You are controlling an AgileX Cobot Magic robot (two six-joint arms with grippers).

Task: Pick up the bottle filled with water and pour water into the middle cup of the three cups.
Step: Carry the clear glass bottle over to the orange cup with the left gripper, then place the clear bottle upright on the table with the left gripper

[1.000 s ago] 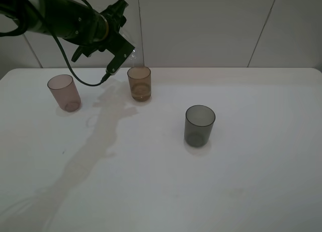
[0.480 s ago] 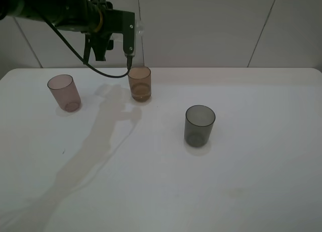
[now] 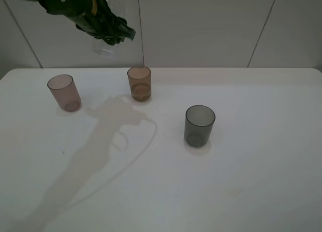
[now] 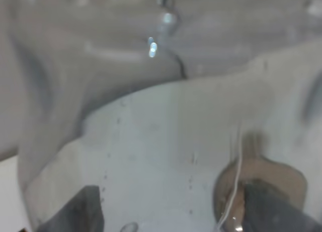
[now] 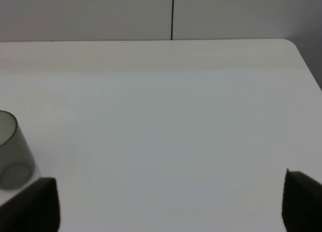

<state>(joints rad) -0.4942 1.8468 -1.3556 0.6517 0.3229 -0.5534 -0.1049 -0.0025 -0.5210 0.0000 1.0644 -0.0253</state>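
Note:
My left gripper (image 3: 108, 36) is shut on the clear glass bottle (image 3: 104, 49) and holds it high above the table's back edge, left of and above the amber middle cup (image 3: 139, 83). In the left wrist view the bottle (image 4: 161, 116) fills the picture between the dark fingertips (image 4: 75, 214), with the amber cup (image 4: 259, 184) seen through the glass. The pinkish-mauve cup (image 3: 64, 92) stands at the left and the smoky-grey cup (image 3: 199, 125) at the right. My right gripper (image 5: 168, 207) is open and empty over bare table, out of the exterior view.
The white table (image 3: 241, 181) meets a white panelled wall (image 3: 211, 25) at the back. In the right wrist view the grey cup (image 5: 12, 154) stands at the picture's edge, and the table's rounded corner (image 5: 294, 43) shows.
My left gripper has risen and swung left, away from the amber cup's rim, taking the bottle with it. The cups have not moved.

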